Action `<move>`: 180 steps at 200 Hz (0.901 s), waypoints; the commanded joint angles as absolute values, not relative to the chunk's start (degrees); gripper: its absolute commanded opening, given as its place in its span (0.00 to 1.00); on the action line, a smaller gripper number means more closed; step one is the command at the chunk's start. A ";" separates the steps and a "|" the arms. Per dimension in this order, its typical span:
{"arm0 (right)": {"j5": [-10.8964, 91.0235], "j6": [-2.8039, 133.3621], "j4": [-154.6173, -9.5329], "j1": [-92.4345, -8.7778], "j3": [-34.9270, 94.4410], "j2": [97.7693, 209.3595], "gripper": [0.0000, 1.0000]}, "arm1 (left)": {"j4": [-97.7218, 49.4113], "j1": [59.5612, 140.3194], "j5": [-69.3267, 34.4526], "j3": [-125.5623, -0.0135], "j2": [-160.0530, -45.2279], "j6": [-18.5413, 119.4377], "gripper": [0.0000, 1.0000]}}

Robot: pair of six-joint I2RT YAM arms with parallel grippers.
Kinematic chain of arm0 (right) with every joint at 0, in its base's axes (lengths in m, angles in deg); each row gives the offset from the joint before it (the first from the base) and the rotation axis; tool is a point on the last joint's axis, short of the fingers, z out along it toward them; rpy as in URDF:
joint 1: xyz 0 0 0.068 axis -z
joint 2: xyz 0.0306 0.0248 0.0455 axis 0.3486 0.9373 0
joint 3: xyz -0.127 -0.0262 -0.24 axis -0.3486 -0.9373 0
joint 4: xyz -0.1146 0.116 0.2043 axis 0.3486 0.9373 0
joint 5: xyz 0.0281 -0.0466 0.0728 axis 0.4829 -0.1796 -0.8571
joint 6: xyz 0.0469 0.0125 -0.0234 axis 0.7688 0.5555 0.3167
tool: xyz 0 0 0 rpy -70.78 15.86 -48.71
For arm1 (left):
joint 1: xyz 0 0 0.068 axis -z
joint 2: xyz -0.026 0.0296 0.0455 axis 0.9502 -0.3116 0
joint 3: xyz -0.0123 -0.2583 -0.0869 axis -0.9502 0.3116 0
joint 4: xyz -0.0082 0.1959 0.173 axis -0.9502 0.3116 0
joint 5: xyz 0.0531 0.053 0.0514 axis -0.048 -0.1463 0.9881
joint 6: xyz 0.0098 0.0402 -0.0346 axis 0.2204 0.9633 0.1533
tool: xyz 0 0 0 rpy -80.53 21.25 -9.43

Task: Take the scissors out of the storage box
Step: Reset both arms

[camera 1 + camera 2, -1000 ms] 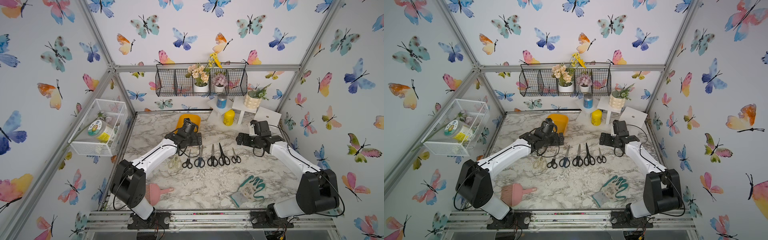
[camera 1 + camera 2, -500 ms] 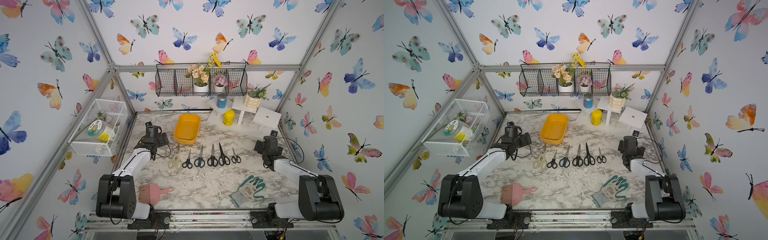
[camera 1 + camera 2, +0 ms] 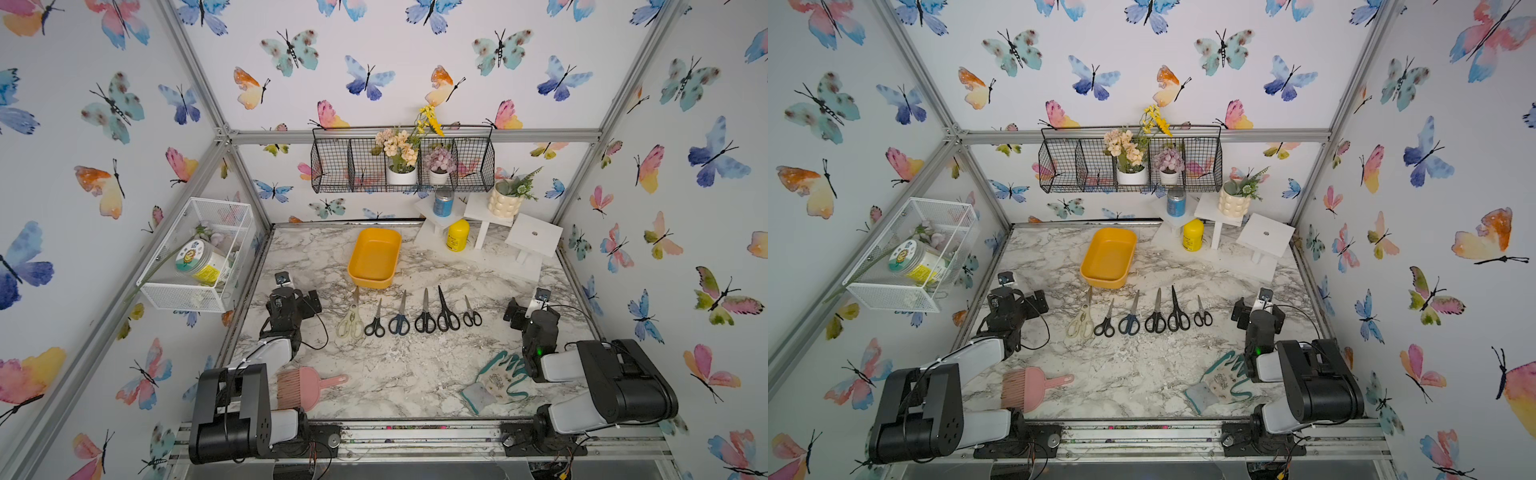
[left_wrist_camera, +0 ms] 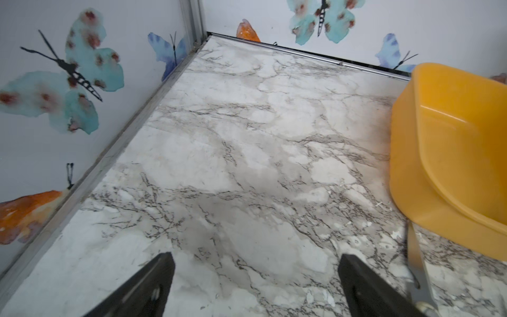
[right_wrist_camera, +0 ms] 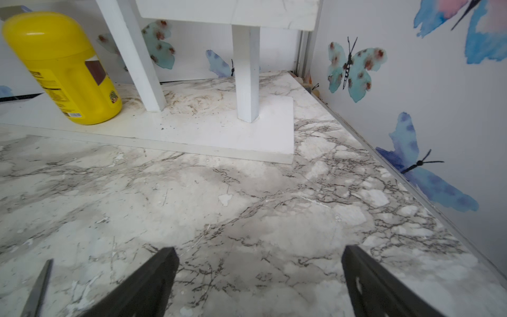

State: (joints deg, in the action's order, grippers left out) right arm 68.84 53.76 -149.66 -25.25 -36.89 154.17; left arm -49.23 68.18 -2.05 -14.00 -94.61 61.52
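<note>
Marble-veined counter (image 3: pixel 374 374), gritty with pale flecks, hemmed in by butterfly-papered walls (image 3: pixel 386 41) and aluminium framing (image 3: pixel 540 136). All six scissors (image 3: pixel 425 305) out flat in a row mid-counter, blades aimed at the back, just in front of the yellow storage box (image 3: pixel 371 283). Left gripper (image 4: pixel 256 258) spread wide over bare marble near the left wall; right gripper (image 5: pixel 259 248) likewise apart by the right wall, gripping nothing.
</note>
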 commanded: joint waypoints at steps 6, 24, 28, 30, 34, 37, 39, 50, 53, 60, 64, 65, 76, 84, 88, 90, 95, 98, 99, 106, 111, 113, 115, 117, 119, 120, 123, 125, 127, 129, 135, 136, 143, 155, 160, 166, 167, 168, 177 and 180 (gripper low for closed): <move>64.71 52.57 -154.73 -24.53 -36.35 154.00 1.00 | -65.30 68.28 -5.26 -8.90 -95.85 63.50 0.99; 64.24 52.11 -160.10 -24.36 -37.04 156.18 0.99 | -70.88 68.39 -5.78 -6.04 -95.98 63.38 0.99; 64.18 51.76 -161.37 -24.36 -37.12 156.74 0.99 | -73.10 68.61 -5.97 -5.21 -96.58 63.66 0.99; 64.21 51.70 -161.41 -24.36 -37.14 156.79 0.99 | -73.99 68.73 -6.19 -4.88 -96.80 63.88 0.99; 64.15 51.68 -160.33 -24.36 -36.96 156.49 0.99 | -75.21 68.88 -7.19 -4.62 -97.19 64.60 0.99; 64.30 51.89 -158.76 -24.36 -36.60 156.01 0.99 | -75.14 69.24 -7.94 -4.62 -97.25 65.29 0.99; 64.53 51.99 -157.53 -24.36 -36.29 155.66 0.99 | -74.92 69.41 -8.15 -4.69 -97.32 65.75 0.99; 64.63 52.54 -150.44 -24.36 -34.19 153.94 0.99 | -77.19 71.41 -6.77 -3.93 -98.76 67.43 0.98; 64.81 52.56 -150.08 -24.36 -33.83 154.21 0.99 | -78.12 71.78 -6.60 -3.66 -99.23 67.75 0.98; 64.42 51.88 -151.18 -24.36 -33.20 155.56 0.99 | -79.93 72.05 -6.30 -3.17 -99.71 67.97 0.99; 64.74 51.53 -152.15 -24.43 -33.10 156.15 0.99 | -79.57 72.06 -6.38 -3.24 -99.54 67.85 0.99; 64.86 51.47 -152.41 -24.48 -33.15 156.21 0.99 | -79.35 72.08 -6.37 -3.23 -99.45 67.85 0.99; 64.72 51.50 -152.69 -24.53 -33.44 156.13 0.99 | -79.99 72.06 -6.48 -2.68 -99.70 67.86 0.99; 64.59 51.63 -150.99 -24.53 -33.13 155.54 0.99 | -81.95 72.09 -6.64 -1.93 -100.13 68.10 0.99; 64.61 51.86 -149.97 -24.53 -32.97 155.15 0.99 | -81.92 72.02 -6.66 -1.90 -100.16 67.96 0.98; 64.80 51.92 -149.44 -24.53 -32.83 154.96 0.99 | -81.69 72.02 -6.65 -1.94 -100.09 67.98 0.99; 64.93 52.02 -148.82 -24.53 -32.76 154.71 0.99 | -81.30 72.08 -6.59 -2.12 -100.06 67.91 0.99; 64.91 52.05 -149.20 -24.53 -32.88 154.76 0.99 | -81.39 72.10 -6.61 -2.10 -100.09 67.99 0.99; 64.86 52.04 -149.35 -24.53 -32.86 154.82 0.99 | -81.44 72.10 -6.61 -2.09 -100.08 68.01 0.99; 64.74 51.85 -150.42 -24.53 -33.06 155.20 0.99 | -81.45 72.08 -6.61 -2.07 -100.05 68.01 0.99; 64.73 51.76 -150.81 -24.53 -33.13 155.31 0.99 | -81.52 72.10 -6.41 -2.02 -100.07 67.97 0.98; 64.79 51.70 -150.82 -24.53 -33.18 155.38 0.99 | -81.50 72.10 -6.43 -2.04 -100.07 68.01 0.98; 64.76 51.68 -150.82 -24.53 -33.15 155.33 0.99 | -81.50 72.10 -6.44 -2.00 -100.00 68.06 0.99; 64.75 51.68 -150.78 -24.53 -33.14 155.36 0.99 | -81.49 72.13 -6.39 -2.04 -100.05 68.05 0.99; 64.73 51.74 -150.77 -24.53 -33.18 155.32 0.99 | -81.49 72.11 -6.36 -2.00 -100.02 68.09 0.99; 64.72 51.75 -150.71 -24.53 -33.10 155.32 0.99 | -81.49 72.15 -6.36 -1.99 -100.05 68.10 0.99; 64.72 51.76 -150.48 -24.53 -33.04 155.24 0.99 | -81.56 72.19 -6.35 -2.00 -100.07 68.07 0.99; 64.72 51.83 -150.32 -24.53 -33.05 155.23 0.99 | -81.55 72.13 -6.31 -1.99 -100.00 68.06 0.99; 64.72 51.84 -150.19 -24.53 -33.03 155.18 0.99 | -81.62 72.15 -6.34 -1.92 -100.05 68.09 0.99; 64.72 51.89 -149.98 -24.53 -32.98 155.08 0.99 | -81.61 72.12 -6.30 -1.93 -100.07 68.04 0.99; 64.72 51.98 -149.55 -24.53 -32.96 154.90 0.99 | -81.65 72.19 -6.39 -1.89 -99.96 67.95 0.99; 64.76 52.00 -149.48 -24.53 -32.95 154.89 0.99 | -81.70 72.19 -6.37 -1.90 -99.93 67.94 0.99; 64.81 51.96 -149.64 -24.53 -32.89 154.96 0.99 | -81.75 72.19 -6.37 -1.90 -99.96 68.02 0.99; 64.72 51.94 -149.82 -24.54 -33.01 154.97 0.99 | -81.75 72.15 -6.42 -1.86 -99.91 68.02 0.99; 64.72 51.94 -149.78 -24.53 -32.99 154.96 0.99 | -81.73 72.19 -6.38 -1.90 -99.98 68.02 0.99; 64.72 51.94 -149.78 -24.53 -33.02 154.96 0.99 | -81.76 72.19 -6.44 -1.88 -99.97 68.00 0.99; 64.72 51.94 -149.77 -24.53 -33.02 154.96 0.99 | -81.76 72.15 -6.44 -1.89 -99.98 68.01 0.98; 64.72 51.94 -149.81 -24.53 -32.98 154.96 0.99 | -81.76 72.17 -6.44 -1.89 -99.98 67.97 0.99; 64.72 51.94 -149.85 -24.53 -32.97 154.96 0.99 | -81.68 72.19 -6.42 -1.89 -99.95 67.98 0.98; 64.72 51.94 -149.80 -24.53 -32.96 154.96 0.99 | -81.75 72.18 -6.44 -1.83 -99.98 67.99 0.99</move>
